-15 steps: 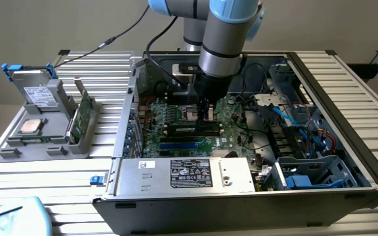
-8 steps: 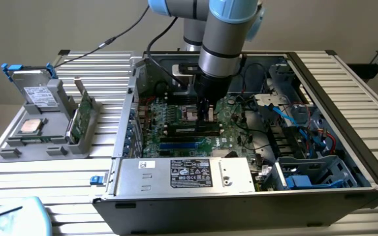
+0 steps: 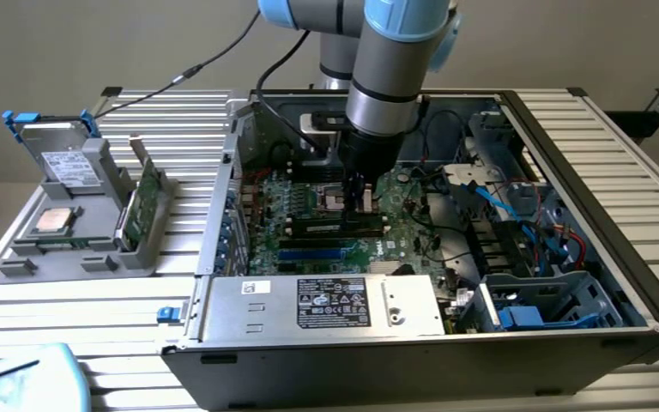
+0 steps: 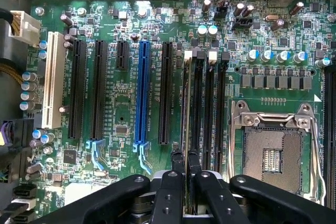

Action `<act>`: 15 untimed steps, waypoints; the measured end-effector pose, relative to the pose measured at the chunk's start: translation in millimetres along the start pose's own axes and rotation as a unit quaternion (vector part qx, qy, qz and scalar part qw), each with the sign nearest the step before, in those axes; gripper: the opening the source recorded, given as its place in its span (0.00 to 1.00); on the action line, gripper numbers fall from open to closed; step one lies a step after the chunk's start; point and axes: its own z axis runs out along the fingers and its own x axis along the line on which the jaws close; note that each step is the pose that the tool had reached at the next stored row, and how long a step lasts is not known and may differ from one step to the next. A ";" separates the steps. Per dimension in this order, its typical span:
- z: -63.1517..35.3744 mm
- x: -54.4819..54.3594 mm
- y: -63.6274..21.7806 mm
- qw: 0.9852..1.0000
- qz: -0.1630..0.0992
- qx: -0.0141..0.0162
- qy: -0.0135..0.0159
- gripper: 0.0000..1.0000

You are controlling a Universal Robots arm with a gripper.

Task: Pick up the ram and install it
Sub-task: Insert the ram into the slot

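Nearest in the wrist view, the matte black, bolted metal fingers (image 4: 177,182) of the gripper (image 4: 185,157) are seen drawn narrow, pinched on the ram (image 4: 185,108). It is a thin dark-green circuit stick seen edge-on, which runs out from between the fingertips along the outermost of four long black plastic memory slots (image 4: 210,108). Around them lies the glossy green motherboard (image 4: 115,108), studded with small silver-topped capacitors and ribbed by a long blue slot (image 4: 142,98) and a white one (image 4: 52,80). Beside the memory slots sits a square silver-framed processor socket (image 4: 273,150). In the exterior view, the gripper (image 3: 364,206) is held low inside the open black steel computer case (image 3: 421,378), behind a brushed-metal power supply box (image 3: 238,318). The grey-and-blue tubular arm (image 3: 393,51) is brought almost straight down from above. On the slatted aluminium counter (image 3: 78,318), toward the exterior view's left, a grey plastic holder (image 3: 78,249) carries a second green circuit stick (image 3: 137,210) standing on edge and a square silver processor chip (image 3: 52,221).
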 end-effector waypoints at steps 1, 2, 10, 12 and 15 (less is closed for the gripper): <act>0.0 0.0 0.0 1.000 0.000 0.000 0.000 0.14; 0.0 0.0 0.0 1.000 0.000 0.000 0.000 0.14; -0.2 -0.1 -0.4 1.000 0.000 -0.002 0.000 0.14; -0.6 0.0 -1.1 1.000 0.000 -0.003 0.000 0.14; -0.9 0.1 -2.2 1.000 0.000 -0.004 0.000 0.14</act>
